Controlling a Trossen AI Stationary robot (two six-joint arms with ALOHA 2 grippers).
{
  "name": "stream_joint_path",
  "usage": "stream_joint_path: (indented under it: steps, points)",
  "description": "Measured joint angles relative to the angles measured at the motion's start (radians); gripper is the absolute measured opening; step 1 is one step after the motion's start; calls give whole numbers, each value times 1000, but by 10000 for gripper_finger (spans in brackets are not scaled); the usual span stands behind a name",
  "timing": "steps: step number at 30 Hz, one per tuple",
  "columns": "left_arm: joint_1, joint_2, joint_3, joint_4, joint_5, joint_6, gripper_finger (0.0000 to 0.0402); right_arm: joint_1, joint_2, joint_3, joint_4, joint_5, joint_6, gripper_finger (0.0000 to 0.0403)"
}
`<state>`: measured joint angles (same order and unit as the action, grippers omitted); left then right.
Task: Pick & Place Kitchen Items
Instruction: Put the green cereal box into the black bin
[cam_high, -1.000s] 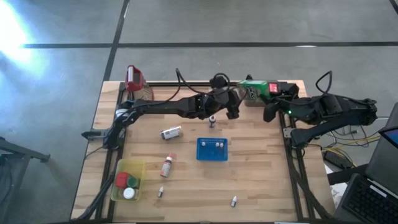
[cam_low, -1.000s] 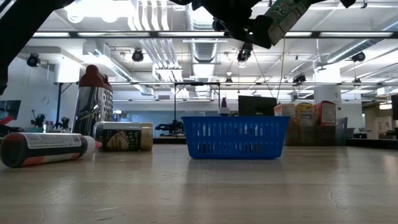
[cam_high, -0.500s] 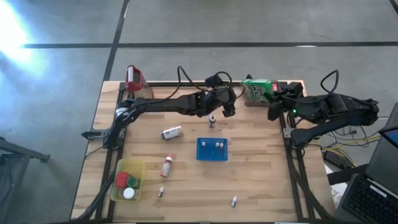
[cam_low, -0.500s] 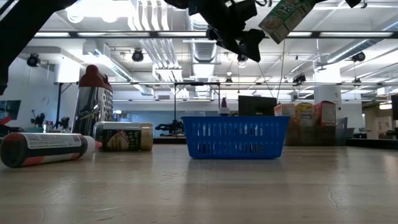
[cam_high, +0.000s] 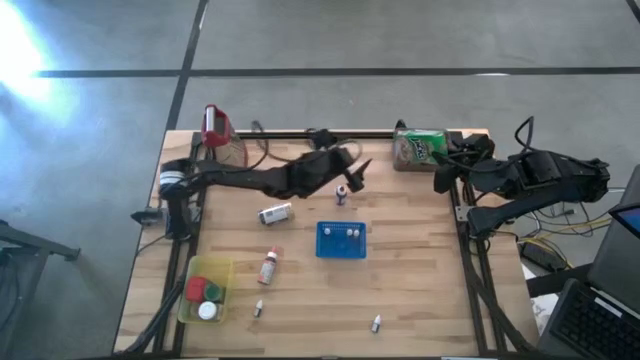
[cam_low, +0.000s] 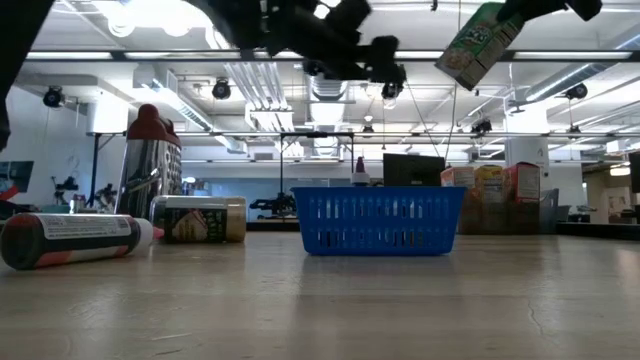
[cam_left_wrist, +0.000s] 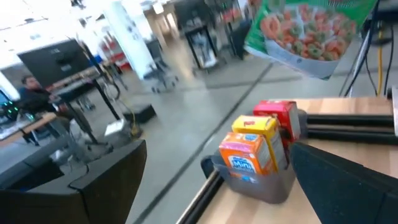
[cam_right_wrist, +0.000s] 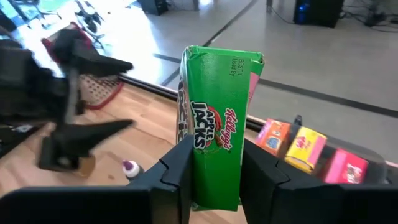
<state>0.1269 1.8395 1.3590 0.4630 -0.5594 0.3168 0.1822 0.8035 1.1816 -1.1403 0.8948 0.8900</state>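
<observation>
Since a second ago: left gripper (cam_high: 356, 172) withdrawn from green cardboard cereal box (cam_high: 419, 148), jaws wide, empty. Right gripper (cam_right_wrist: 211, 180) clamped on box, held aloft beyond blue perforated plastic basket (cam_high: 341, 240). Transfer complete; carry pending. Next: lower, release.

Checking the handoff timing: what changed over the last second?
The left gripper, open and empty, pulled back toward its own side, away from the green cereal box. The right gripper kept the box clamped in the air at the table's far right corner. The blue tray and the small items on the table did not move.
</observation>
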Motion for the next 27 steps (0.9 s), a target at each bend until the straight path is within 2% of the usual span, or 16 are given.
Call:
stream_joint_path:
  steps: [5, 11, 18, 27]
  points:
    - [0, -122, -233, 216, 1, -6, 399, -8, -8, 0, -72, 24, 76, 86]
    - [0, -228, -404, 300, 24, -57, 399, -79, -8, 1, -176, 23, 158, 101]
    - [0, -257, -478, 303, 45, -85, 399, -209, -12, 3, -282, -21, 215, 96]
    - [0, -257, -502, 305, 45, -93, 399, -355, -10, 3, -309, -43, 202, 94]
